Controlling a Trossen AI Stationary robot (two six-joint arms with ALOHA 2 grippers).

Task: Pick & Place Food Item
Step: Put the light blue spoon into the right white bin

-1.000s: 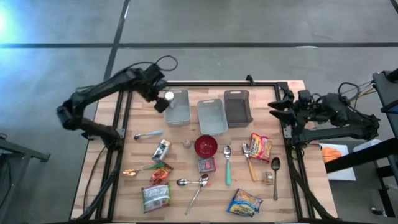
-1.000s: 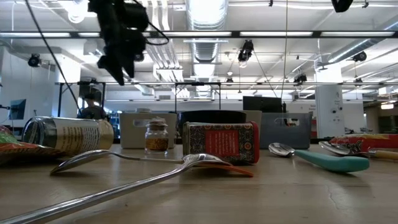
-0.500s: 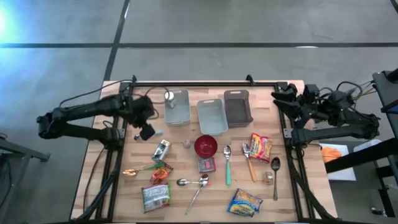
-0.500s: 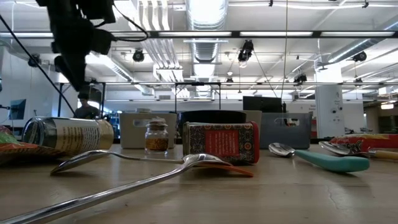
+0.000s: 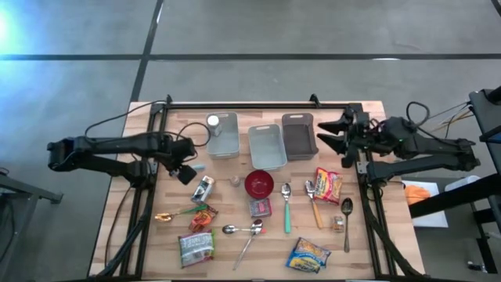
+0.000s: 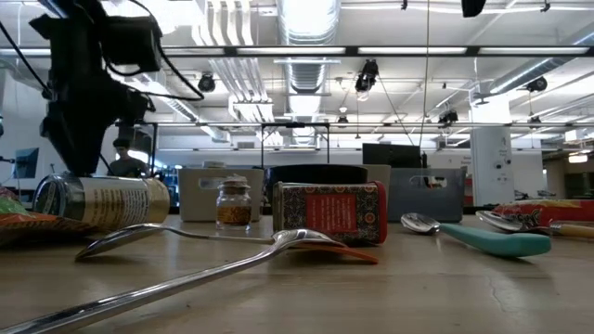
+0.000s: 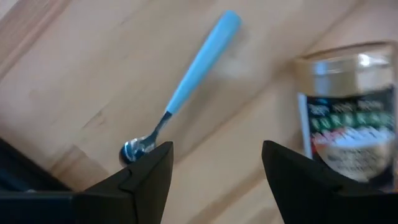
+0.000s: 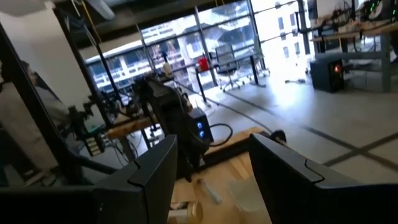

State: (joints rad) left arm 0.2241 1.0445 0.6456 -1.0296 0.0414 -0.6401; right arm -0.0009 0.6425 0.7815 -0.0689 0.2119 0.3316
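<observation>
My left gripper [image 5: 186, 171] [image 7: 215, 149] points down, open, low over the table's left part. It is above a blue-handled spoon [image 7: 196, 68] that lies flat on the wood. A food can [image 5: 203, 189] [image 7: 348, 118] lies on its side just beside the gripper, toward the table's near right, and nothing is between the fingers. My right gripper [image 5: 329, 138] [image 8: 211, 143] hangs level and open, high over the table's right part near the dark bin [image 5: 299, 134]. It holds nothing.
Three bins stand at the back: a clear one [image 5: 223, 135] with a white-topped item inside, a middle one [image 5: 266, 146], and the dark one. A red bowl [image 5: 259, 184], a red box [image 5: 260, 207], a spice jar [image 5: 234, 182], noodle packets [image 5: 328, 185] and several spoons lie across the table.
My left gripper has swung from over the clear bin toward the table's left and near edges. It has come down and now stands low over the blue spoon beside the can. My right gripper has reached a little toward the table's left.
</observation>
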